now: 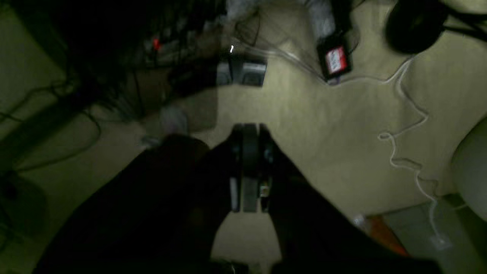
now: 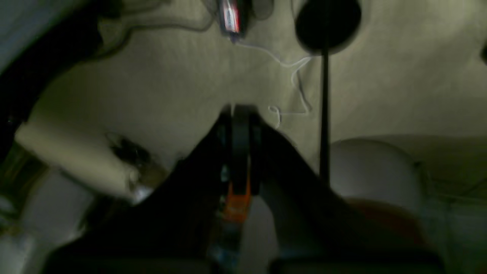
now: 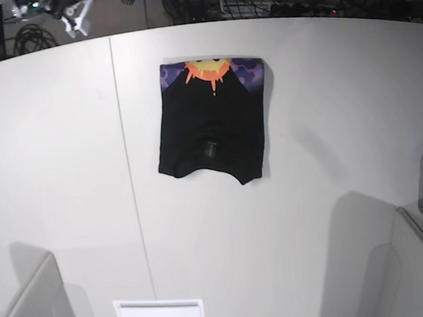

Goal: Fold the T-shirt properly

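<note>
The folded black T-shirt (image 3: 211,129) lies flat on the white table (image 3: 59,154), sun print at its far edge.

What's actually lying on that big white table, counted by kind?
T-shirt, black and folded, sun print showing at its far edge: 1
White rectangular label near the table's near edge: 1
Total: 2
</note>
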